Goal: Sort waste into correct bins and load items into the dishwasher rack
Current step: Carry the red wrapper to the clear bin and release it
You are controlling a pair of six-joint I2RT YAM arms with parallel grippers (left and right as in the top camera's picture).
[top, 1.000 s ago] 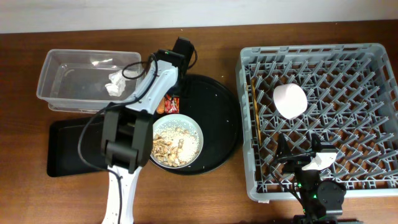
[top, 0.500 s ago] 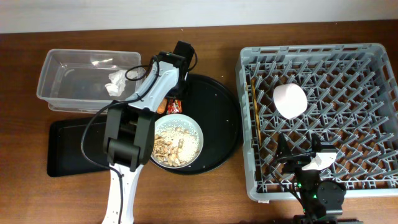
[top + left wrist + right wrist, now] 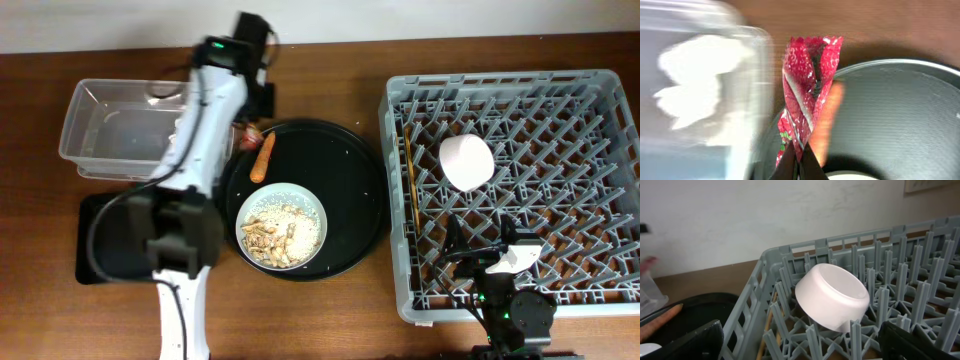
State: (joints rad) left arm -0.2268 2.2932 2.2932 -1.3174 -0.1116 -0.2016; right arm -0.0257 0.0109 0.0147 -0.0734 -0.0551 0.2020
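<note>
My left gripper is shut on the lower end of the red snack wrapper, which hangs lifted between the clear tub and the round black tray. Overhead, that gripper is at the tub's right end. The crumpled white tissue lies blurred inside the tub. The orange stick lies on the round tray beside the pale bowl of rice and shell scraps. My right gripper stands open low over the dishwasher rack, near the small white bowl and the chopsticks.
The shallow black rectangular tray lies at the front left, partly under my left arm. The rack's upright pegs surround the right gripper. Bare wooden table runs along the back.
My left gripper has shut on the red wrapper and carried it up and back-left off the round tray toward the tub, uncovering the orange stick. The right arm has not moved.
</note>
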